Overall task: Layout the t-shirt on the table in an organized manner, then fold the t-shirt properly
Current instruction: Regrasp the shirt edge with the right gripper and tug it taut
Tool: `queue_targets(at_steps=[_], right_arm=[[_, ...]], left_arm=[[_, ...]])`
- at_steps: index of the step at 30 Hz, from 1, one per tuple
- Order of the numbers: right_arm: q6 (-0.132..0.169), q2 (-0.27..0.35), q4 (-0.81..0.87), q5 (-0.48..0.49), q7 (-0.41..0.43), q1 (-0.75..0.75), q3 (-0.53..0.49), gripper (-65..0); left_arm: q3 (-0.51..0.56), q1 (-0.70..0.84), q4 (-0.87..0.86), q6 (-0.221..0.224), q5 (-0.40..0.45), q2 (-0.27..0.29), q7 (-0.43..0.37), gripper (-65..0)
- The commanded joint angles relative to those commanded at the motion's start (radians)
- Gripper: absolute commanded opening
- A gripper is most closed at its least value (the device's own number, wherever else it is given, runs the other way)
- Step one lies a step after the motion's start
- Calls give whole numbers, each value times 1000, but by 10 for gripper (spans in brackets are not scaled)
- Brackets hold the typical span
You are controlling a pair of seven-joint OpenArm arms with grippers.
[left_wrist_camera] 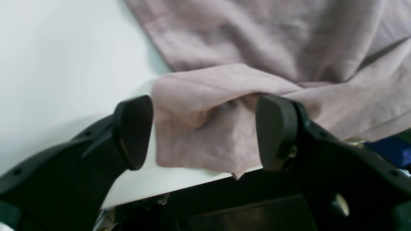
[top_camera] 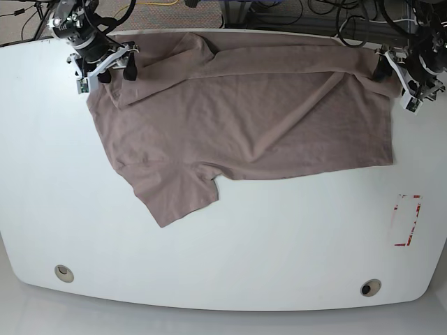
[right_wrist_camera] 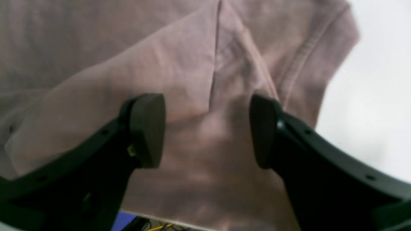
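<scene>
The mauve t-shirt (top_camera: 244, 118) lies spread across the far half of the white table (top_camera: 223, 258), its far edge folded over toward the near side, one sleeve (top_camera: 174, 195) pointing toward the front. My right gripper (top_camera: 106, 68) is open at the shirt's far left corner; in the right wrist view (right_wrist_camera: 207, 128) its pads straddle creased cloth (right_wrist_camera: 199, 80). My left gripper (top_camera: 393, 78) is open at the far right corner; in the left wrist view (left_wrist_camera: 202, 131) its pads straddle a bunched fold (left_wrist_camera: 205, 109) at the table edge.
A red tape rectangle (top_camera: 407, 220) sits at the right front. Two metal grommet holes (top_camera: 63, 273) (top_camera: 370, 287) lie near the front edge. Cables and floor clutter (top_camera: 335, 17) lie beyond the far edge.
</scene>
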Motion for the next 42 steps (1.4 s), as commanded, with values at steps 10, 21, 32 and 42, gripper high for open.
queue_targets(at_steps=[10,21,32,42], right_arm=[[0,-2,3,0,0,-18,-127,-258],[0,-25,3,-2,0,-18,-144,-447],[0,-15,44,2,0,-17,-147,-633],[0,-11,86,2,-44,75,-146,-633]], left_arm=[[2,0,-3,0,0,-2,-2,-179],[2,-20,-5,0,2,-2,-2,-179],[2,-20,-6,0,2,-2,0,-179],[25,-20,-6,0,2,-2,0,-179]])
